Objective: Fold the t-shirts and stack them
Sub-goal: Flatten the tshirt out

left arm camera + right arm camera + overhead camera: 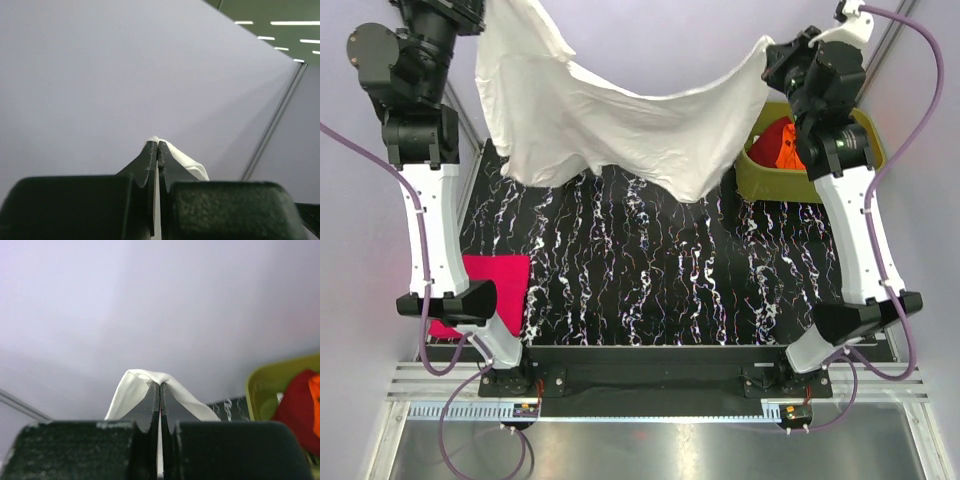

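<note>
A white t-shirt (610, 115) hangs stretched in the air between my two grippers, sagging in the middle over the far part of the black marbled table (650, 260). My left gripper (488, 12) is shut on its left end at the top left; the cloth (185, 160) shows pinched at the fingertips in the left wrist view. My right gripper (767, 48) is shut on its right end; the cloth (145, 380) drapes over the fingertips in the right wrist view. A folded magenta-pink t-shirt (500, 285) lies flat at the table's near left. Orange and red shirts (782, 145) sit in the tub.
An olive-green tub (760, 172) stands at the far right of the table, also in the right wrist view (260, 390). A grey wall stands behind the table. The arm bases are bolted at the near edge.
</note>
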Tool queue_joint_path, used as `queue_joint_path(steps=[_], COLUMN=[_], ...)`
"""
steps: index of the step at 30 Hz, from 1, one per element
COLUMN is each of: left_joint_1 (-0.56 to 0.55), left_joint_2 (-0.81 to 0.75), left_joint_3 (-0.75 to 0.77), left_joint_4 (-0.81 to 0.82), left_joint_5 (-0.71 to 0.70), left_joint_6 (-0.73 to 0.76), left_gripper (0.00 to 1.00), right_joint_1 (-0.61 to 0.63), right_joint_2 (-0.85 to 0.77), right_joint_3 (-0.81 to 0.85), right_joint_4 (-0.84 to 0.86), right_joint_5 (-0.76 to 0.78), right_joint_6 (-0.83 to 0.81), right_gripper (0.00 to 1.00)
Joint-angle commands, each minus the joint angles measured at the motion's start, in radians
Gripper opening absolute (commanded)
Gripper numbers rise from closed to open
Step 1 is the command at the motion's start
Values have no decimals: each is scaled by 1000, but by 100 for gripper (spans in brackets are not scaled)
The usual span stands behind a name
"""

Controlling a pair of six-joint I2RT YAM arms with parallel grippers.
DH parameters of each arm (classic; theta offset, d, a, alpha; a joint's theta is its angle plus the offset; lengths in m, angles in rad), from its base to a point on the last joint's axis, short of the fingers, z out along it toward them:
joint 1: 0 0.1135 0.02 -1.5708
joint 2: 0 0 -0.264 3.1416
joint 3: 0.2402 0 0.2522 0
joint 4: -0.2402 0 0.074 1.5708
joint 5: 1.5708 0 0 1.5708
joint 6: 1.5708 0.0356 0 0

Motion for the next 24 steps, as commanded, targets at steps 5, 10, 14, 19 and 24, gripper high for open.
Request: queue_joint_path(steps=[5, 10, 14, 19, 24], left_joint_1=[64, 64, 75, 84, 90], left_joint_2=[134, 231, 342, 386, 372], left_joint_3=[110, 167, 237, 259, 263], left_joint_4=[337, 450, 547, 619, 694], left_joint_5=[-46, -98, -187, -244, -281], left_joint_6=[-32, -22, -39, -78, -87], left_gripper=[0, 0, 0, 0, 0], right_joint_1=[0, -14, -40, -88, -102], right_joint_2=[253, 445, 603, 629, 634], right_joint_3=[283, 544, 699, 711, 725], right_joint_4=[224, 238, 287, 349, 362], right_joint_5=[-13, 3, 39, 49, 42], right_joint_6=[-106, -103, -74, 12, 60], right_gripper=[0, 0, 0, 0, 0])
